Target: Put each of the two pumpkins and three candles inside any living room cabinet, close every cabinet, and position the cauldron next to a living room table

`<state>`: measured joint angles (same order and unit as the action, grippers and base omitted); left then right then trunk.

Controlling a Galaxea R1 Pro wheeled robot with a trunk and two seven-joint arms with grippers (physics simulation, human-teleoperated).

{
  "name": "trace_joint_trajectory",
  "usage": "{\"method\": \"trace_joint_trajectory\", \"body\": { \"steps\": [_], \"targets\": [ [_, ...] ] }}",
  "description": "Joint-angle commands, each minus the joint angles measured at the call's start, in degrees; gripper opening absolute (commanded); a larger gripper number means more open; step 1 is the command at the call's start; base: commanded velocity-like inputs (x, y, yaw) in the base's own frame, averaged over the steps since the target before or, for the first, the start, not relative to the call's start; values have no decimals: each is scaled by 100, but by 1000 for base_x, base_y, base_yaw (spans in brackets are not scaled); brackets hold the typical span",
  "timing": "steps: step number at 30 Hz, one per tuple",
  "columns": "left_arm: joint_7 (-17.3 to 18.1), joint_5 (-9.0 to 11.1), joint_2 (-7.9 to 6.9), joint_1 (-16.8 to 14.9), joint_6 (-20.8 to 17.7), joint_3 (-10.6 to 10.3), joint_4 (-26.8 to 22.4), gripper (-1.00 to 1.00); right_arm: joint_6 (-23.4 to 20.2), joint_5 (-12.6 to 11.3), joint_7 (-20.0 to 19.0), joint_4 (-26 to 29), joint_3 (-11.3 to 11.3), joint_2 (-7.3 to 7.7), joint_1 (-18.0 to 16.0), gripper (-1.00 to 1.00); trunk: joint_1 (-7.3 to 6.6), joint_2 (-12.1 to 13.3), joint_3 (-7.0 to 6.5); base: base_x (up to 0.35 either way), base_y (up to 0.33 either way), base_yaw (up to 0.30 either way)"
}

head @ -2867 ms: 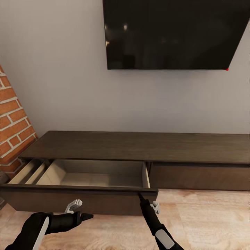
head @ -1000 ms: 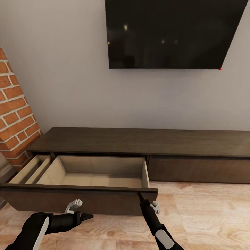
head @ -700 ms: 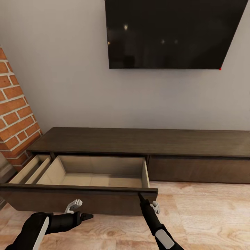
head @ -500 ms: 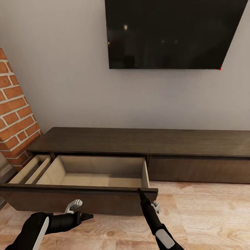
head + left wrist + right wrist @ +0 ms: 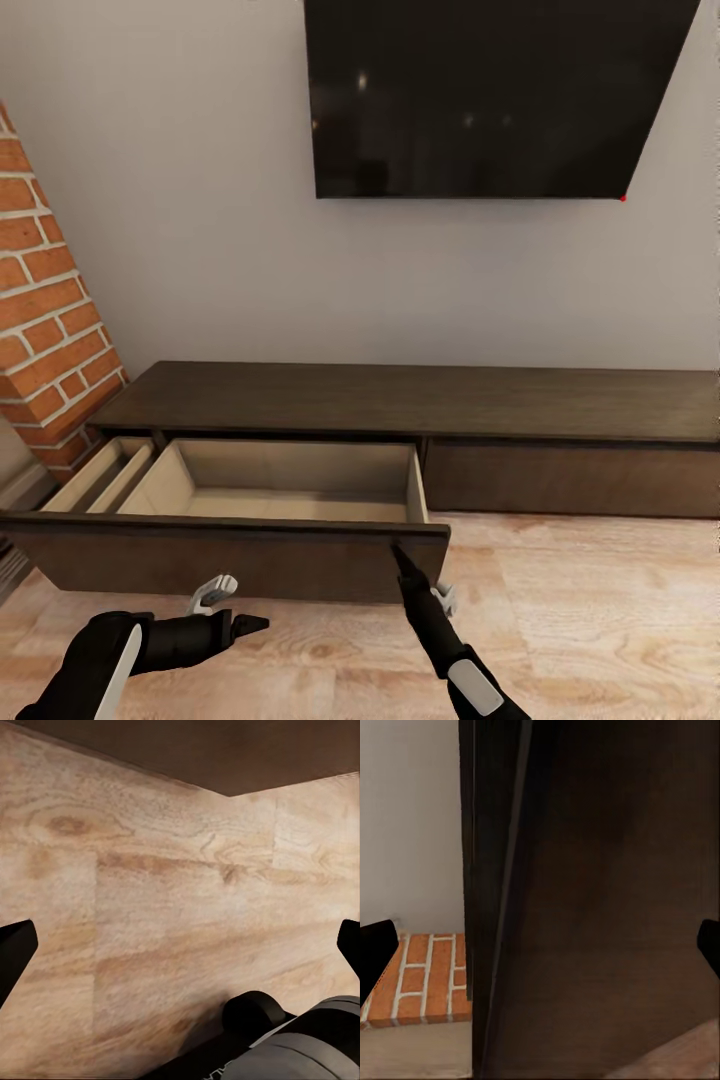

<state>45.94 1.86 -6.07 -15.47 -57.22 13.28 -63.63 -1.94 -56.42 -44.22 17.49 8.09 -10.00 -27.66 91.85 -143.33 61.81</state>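
While cabinet [image 5: 420, 400] drawer [image 5: 270, 500] gapes, wood floor [image 5: 600, 600], right tool [image 5: 398, 553] wide, left tool [image 5: 180, 945] wide.

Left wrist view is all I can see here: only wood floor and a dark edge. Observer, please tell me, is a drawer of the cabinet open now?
Observer: Yes. In the head view the left drawer of the cabinet is pulled out, and its pale inside looks empty.
Operator: Where is the right end effector?
Observer: The right end effector is at the drawer's front panel, near its right corner.
Operator: And the other drawer?
Observer: The right drawer is shut.
Operator: What stands around the cabinet?
Observer: A brick fireplace to its left, and a television on the wall above it.
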Motion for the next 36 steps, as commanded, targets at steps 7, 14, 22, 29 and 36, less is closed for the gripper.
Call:
{"method": "trace_joint_trajectory", "body": {
  "steps": [7,14,22,29,36],
  "targets": [
    [1,6,1,0,-12,5,0,100,-956,8,38,4,6,0,-2,100,0,0,0,-55,0,0],
    [-10,-15,2,0,-50,0,0,100,-1468,16,61,14,-2,0,-7,100,-18,9,-155,-2,0,0],
    [-30,-28,1,0,-45,-15,0,100,-1844,28,90,-1,-1,0,-13,100,-194,330,-299,0,0,0],
    [-56,-38,3,0,-92,-30,2,100,-2331,18,331,-50,6,0,217,100,-348,611,-424,0,0,0],
    [-132,-93,-26,0,-221,-169,39,100,-2405,16,308,-154,46,0,431,100,-501,892,-550,0,0,0]
  ]
}}
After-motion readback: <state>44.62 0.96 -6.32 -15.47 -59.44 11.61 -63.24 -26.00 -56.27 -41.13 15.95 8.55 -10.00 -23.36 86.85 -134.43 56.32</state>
